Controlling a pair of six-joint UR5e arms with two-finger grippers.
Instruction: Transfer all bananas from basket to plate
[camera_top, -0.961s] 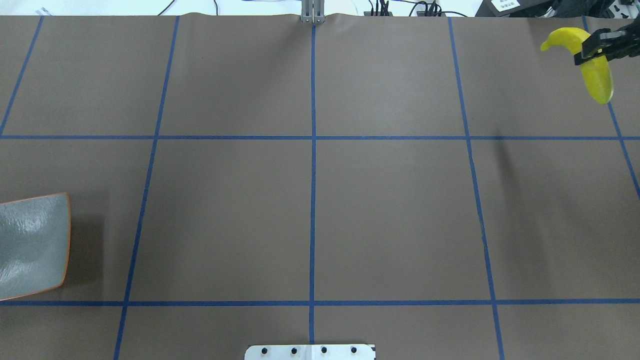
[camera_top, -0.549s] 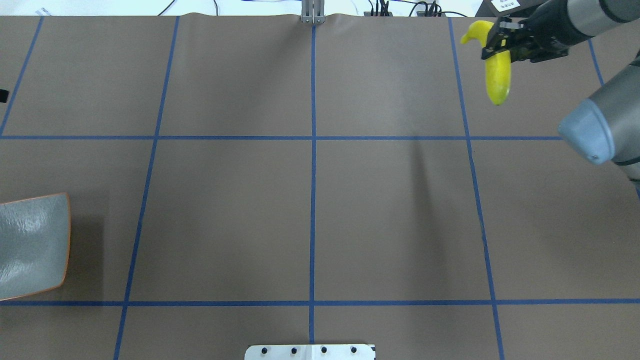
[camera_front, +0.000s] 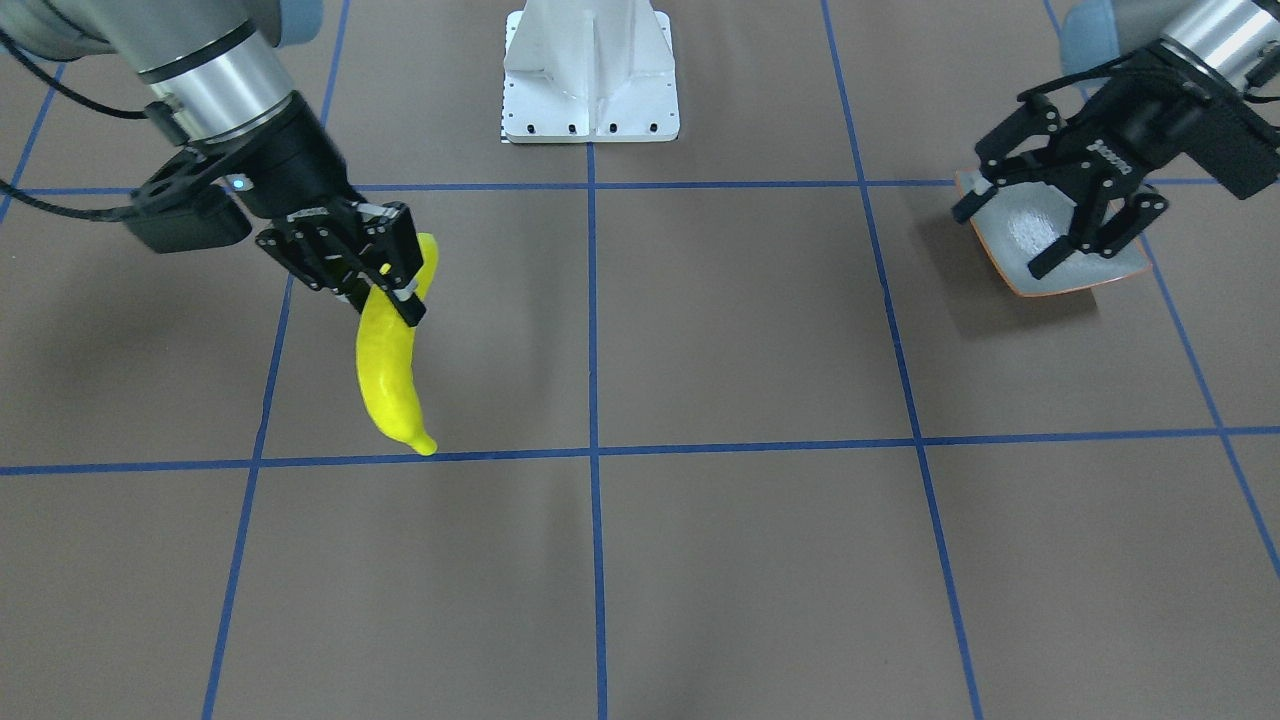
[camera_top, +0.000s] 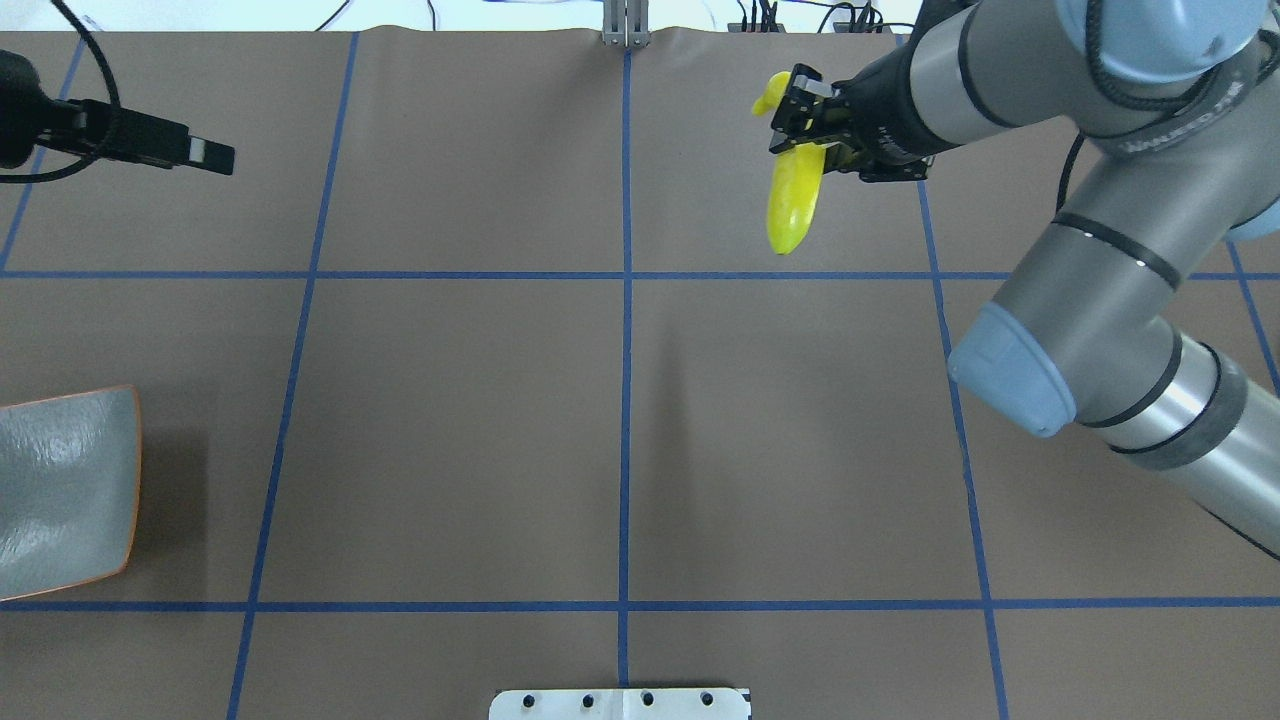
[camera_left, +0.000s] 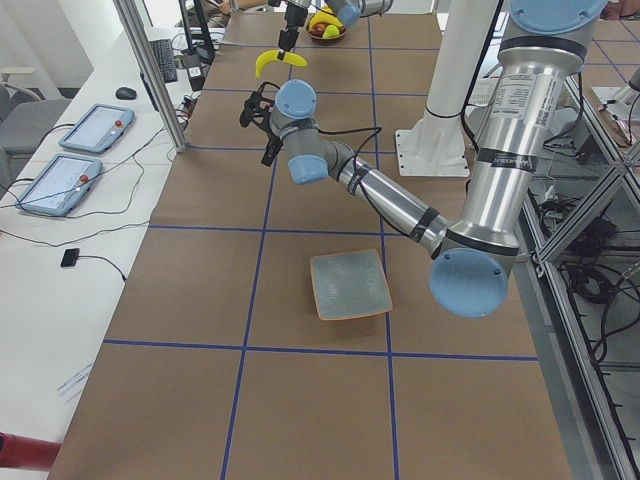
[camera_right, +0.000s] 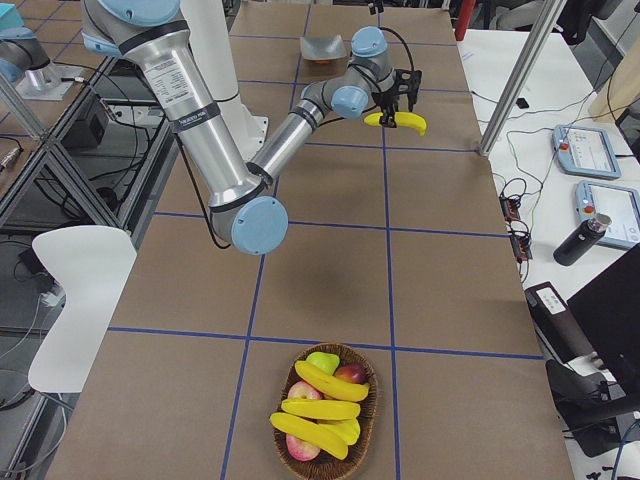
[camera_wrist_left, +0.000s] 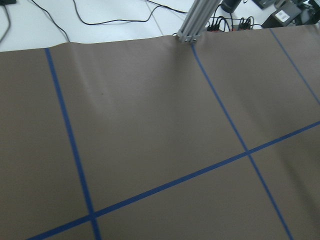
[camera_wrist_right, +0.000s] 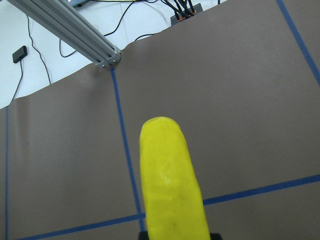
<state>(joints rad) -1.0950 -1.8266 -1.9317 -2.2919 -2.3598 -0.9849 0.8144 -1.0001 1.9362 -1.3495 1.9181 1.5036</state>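
Note:
My right gripper (camera_top: 803, 118) is shut on the upper part of a yellow banana (camera_top: 792, 200) and holds it in the air over the table's far middle-right; the same banana (camera_front: 388, 385) hangs curved end down. It fills only the lower middle of the right wrist view. The basket (camera_right: 372, 400) stands at the table's right end with more bananas (camera_right: 322, 408) in it. The grey-green plate (camera_top: 60, 490) with an orange rim lies empty at the left edge. My left gripper (camera_front: 1000, 240) hovers open and empty above the plate's far side.
Apples lie among the fruit in the basket (camera_left: 325, 25). The white robot base (camera_front: 590, 80) sits at the table's near middle edge. An aluminium post (camera_top: 625, 30) rises at the far edge. Blue tape lines grid the brown table cover.
The right arm has carried the banana leftward across the far part of the table. The left arm has come into the overhead view at the upper left.

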